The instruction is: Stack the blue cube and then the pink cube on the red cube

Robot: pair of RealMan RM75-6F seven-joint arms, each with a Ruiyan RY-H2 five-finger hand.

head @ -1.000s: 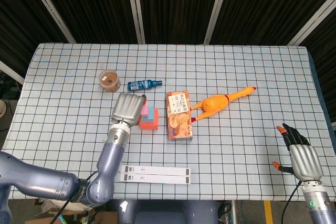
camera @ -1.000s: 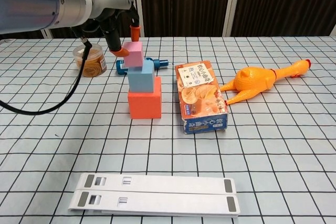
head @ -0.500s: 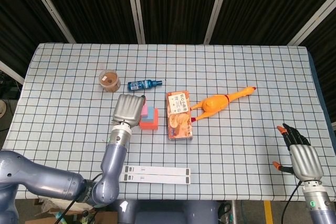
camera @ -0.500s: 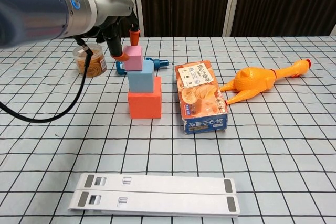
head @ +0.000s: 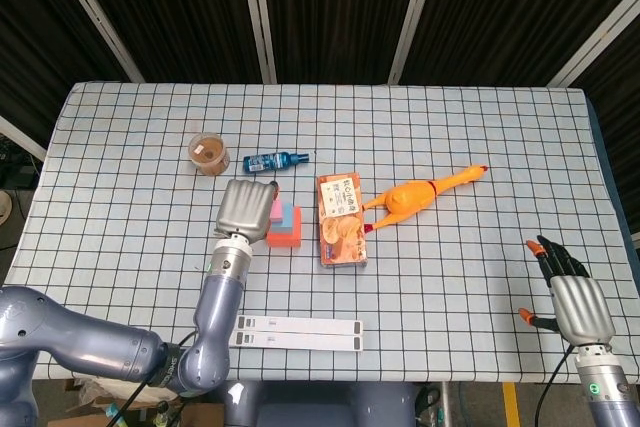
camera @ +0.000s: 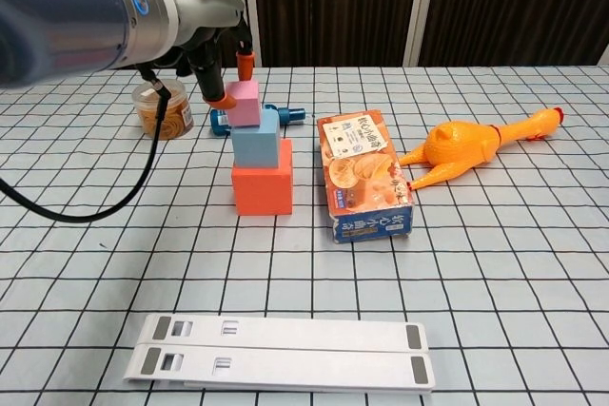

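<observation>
Three cubes stand in one stack at the centre left of the chest view: one large red cube (camera: 262, 189) on the grid-patterned white counter (camera: 533, 263), one mid-sized blue cube (camera: 256, 138) on it, and one small pink cube (camera: 243, 104) on top, sitting toward the blue cube's left edge. The left hand (camera: 228, 78), silver-backed with orange fingertips (camera: 245, 65), hangs at the pink cube with one tip at its upper back edge and another at its left side; whether it pinches the cube or only touches it cannot be told. In the head view this hand (head: 244, 208) covers only the stack's left edge. The right hand (head: 574, 299) rests at the lower right of the head view, fingers loosely spread, holding nothing.

One orange snack box (camera: 363, 174) with a picture of crackers lies just right of the stack; its print is too small to read. One rubber chicken (camera: 471, 146) lies further right. One blue bottle (camera: 271, 114) lies behind the stack, beside one clear tub of brown contents (camera: 164, 108). Two white flat strips (camera: 285, 351) lie side by side at the lower left.
</observation>
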